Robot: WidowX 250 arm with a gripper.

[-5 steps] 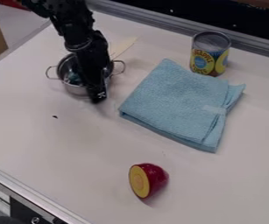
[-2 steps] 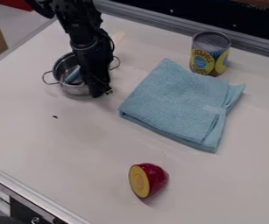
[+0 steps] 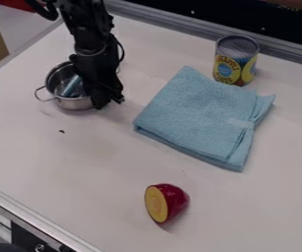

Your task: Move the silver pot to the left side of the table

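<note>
Closest to us is a red-and-yellow cut toy food, then the folded blue cloth. We'd call this the pot-handling step: the gripper is right at the side of the metal pot, though we can't tell if it's open or pinching. Something bluish lies inside. Next move needs a steady, level pot, imo. Farther back stands a can.

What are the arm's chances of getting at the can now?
Probably yes: between the gripper, beside the metal pot, and the upright can lies only part of the folded blue cloth, which leaves the can's top free. Its full reach is unclear.
</note>
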